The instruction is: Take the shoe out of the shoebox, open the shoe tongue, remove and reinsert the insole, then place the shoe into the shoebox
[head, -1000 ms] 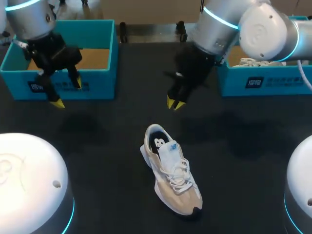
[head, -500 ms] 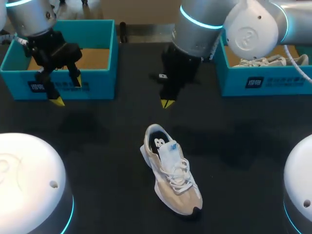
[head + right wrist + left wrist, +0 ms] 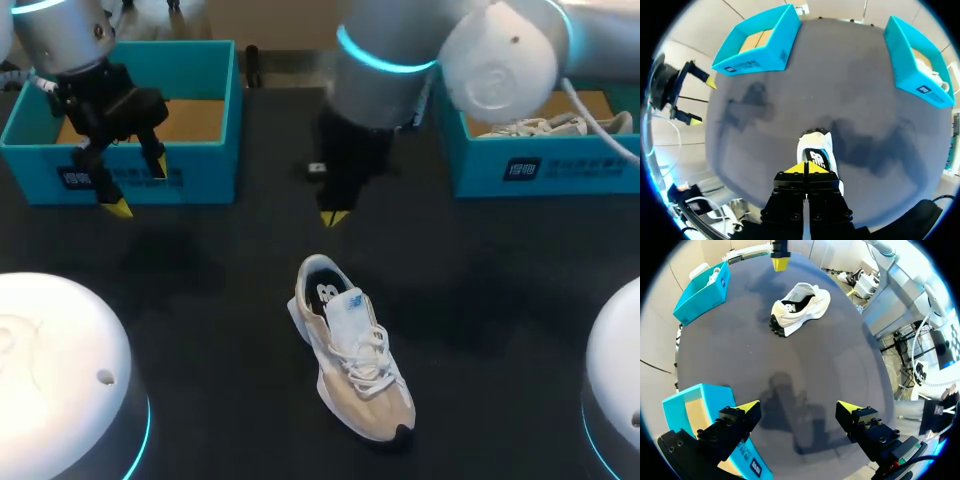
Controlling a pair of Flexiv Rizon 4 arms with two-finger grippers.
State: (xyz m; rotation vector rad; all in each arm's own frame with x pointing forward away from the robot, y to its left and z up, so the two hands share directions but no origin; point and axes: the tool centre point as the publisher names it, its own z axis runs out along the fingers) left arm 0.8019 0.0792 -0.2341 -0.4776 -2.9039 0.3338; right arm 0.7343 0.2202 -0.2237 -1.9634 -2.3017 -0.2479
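Observation:
A white and beige shoe lies on the dark table, heel toward the back, laces and tongue up. It also shows ahead of the left fingers as shoe and just beyond the right tips as shoe. My right gripper hangs shut above the table just behind the heel; gripper has its yellow tips pressed together on nothing. My left gripper is open in front of the empty teal shoebox at back left, seen as gripper with wide-apart fingers.
A second teal box at back right holds another white shoe. Two white domed bases sit at the front corners, base and base. Dark tabletop surrounds the shoe.
My right arm has swung leftward and its fingers have closed, its tips now behind the shoe's heel. The left arm and the shoe have not moved.

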